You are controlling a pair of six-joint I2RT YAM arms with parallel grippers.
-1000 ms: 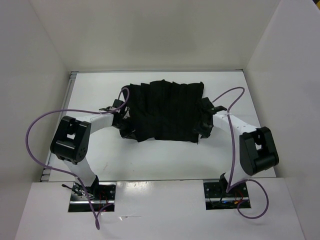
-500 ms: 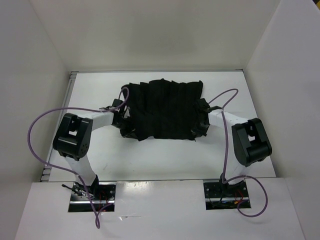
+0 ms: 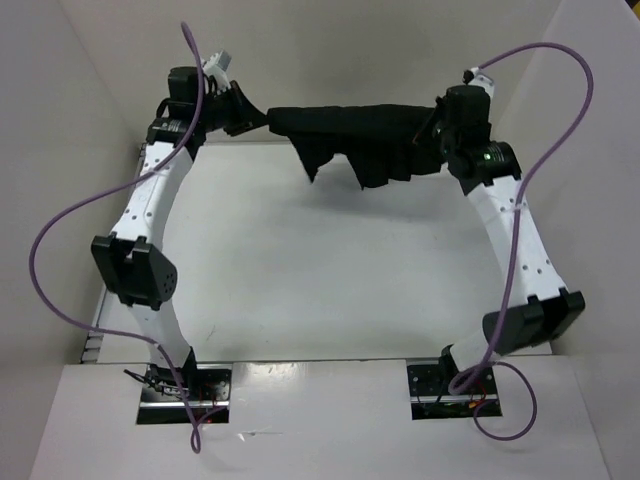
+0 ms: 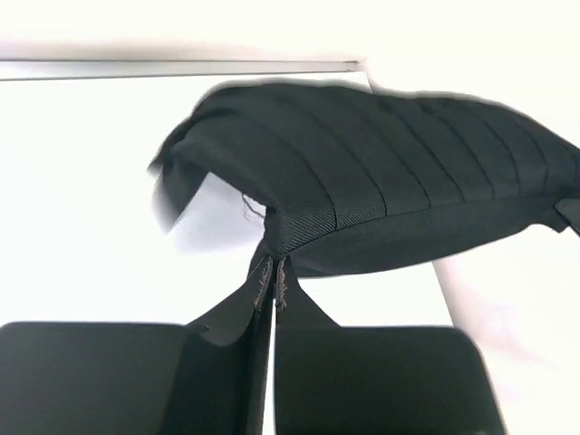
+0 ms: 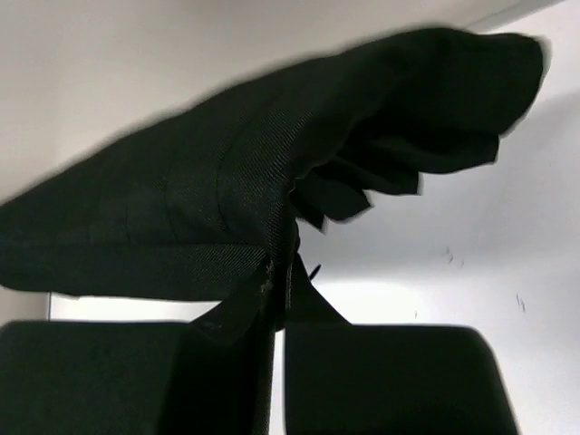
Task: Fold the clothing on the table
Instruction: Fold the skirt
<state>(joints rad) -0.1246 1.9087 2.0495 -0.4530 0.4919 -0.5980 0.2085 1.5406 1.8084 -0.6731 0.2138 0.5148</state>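
The clothing (image 3: 355, 128), a black pleated garment, hangs in the air above the far part of the table (image 3: 320, 270), stretched between both arms. My left gripper (image 3: 262, 117) is shut on its left end, and the wrist view shows the fabric (image 4: 381, 172) pinched at my fingertips (image 4: 270, 267). My right gripper (image 3: 432, 128) is shut on its right end, where the cloth (image 5: 227, 199) bunches above the closed tips (image 5: 283, 272). Loose corners of the garment droop below the taut upper edge.
White walls enclose the table on the left, back and right. A thin metal rail (image 3: 143, 160) runs along the table's far left edge. Purple cables (image 3: 60, 230) loop out from both raised arms. The arm bases (image 3: 185, 385) sit at the near edge.
Both arms have risen and reached toward the back, lifting the clothing off the table. The right gripper closed on the garment's right end; the cloth went from lying flat to hanging stretched.
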